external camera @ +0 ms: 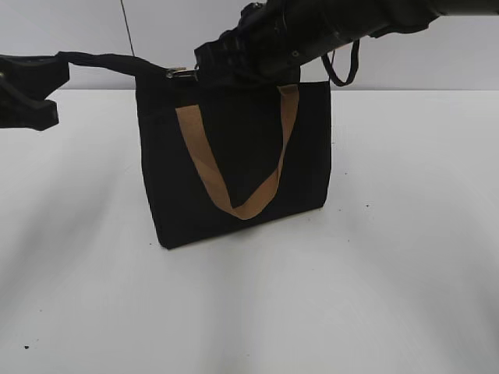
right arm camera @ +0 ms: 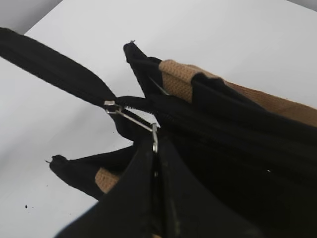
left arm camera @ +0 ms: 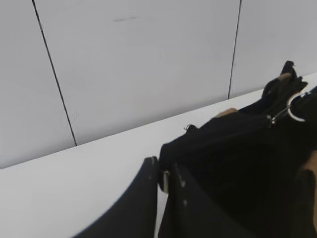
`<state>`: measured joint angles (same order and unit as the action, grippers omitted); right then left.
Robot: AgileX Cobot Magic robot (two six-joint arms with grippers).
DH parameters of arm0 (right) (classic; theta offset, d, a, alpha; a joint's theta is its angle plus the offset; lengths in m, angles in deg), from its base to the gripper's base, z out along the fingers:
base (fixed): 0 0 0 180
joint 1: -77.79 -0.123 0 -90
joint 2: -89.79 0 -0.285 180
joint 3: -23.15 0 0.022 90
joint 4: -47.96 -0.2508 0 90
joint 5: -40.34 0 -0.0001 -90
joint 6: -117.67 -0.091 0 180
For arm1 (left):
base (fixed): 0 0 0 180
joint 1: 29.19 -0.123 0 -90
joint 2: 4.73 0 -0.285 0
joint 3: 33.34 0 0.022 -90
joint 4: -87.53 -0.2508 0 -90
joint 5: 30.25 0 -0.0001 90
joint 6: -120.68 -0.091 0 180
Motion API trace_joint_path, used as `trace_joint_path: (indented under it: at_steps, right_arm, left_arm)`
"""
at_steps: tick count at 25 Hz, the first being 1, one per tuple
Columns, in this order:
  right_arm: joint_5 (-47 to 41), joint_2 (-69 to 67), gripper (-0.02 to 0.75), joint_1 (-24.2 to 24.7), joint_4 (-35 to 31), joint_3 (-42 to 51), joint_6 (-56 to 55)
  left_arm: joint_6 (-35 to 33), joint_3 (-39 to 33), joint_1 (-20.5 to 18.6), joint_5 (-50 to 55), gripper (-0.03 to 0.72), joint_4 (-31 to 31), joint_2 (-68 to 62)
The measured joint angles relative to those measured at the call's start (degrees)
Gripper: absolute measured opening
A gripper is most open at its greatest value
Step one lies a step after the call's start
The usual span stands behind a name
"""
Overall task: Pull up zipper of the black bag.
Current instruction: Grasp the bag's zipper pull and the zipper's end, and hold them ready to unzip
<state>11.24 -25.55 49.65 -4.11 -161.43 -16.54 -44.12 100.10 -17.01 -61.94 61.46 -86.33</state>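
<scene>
Upright on the white surface point(external camera: 405, 257) stands the boxy black fabric bag point(external camera: 234, 164), tan webbing handle point(external camera: 234, 204) looping down its front, its long axis running left-right. At its top left end, the right tool point(right arm camera: 155, 163) is pinched closed on the small silver zipper point(right arm camera: 130, 117), whose thin metal tab stretches taut toward the tool. The left tool point(left arm camera: 163, 178), nearly closed, grips the black strap point(external camera: 101, 61) pulled out left of the bag.

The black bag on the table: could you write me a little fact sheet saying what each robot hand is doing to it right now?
Bag: black bag standing upright on the white table, tan handle hanging down its front
Zipper: silver pull tab at the bag's top corner
Right hand: shut on the pull tab, reaching over the bag's top
Left hand: shut on the black strap, holding it out sideways, taut
</scene>
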Motion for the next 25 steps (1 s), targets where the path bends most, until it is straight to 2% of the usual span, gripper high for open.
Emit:
trace_joint_path:
  at_steps: [10, 18, 25]
  right_arm:
    - [0.16, 0.88, -0.013, 0.11, 0.36, 0.0, -0.14]
    - [-0.66, 0.88, -0.013, 3.19, 0.3, 0.0, -1.45]
    - [-1.63, 0.88, -0.013, 3.47, -0.16, 0.0, -1.52]
  left_arm:
    - [0.0, 0.0, -0.07, 3.45, 0.034, -0.06, 0.0]
    - [0.0, 0.0, -0.01, 3.9, 0.033, -0.62, 0.48]
    - [-0.21, 0.0, -0.03, 5.87, 0.033, -1.11, 2.29]
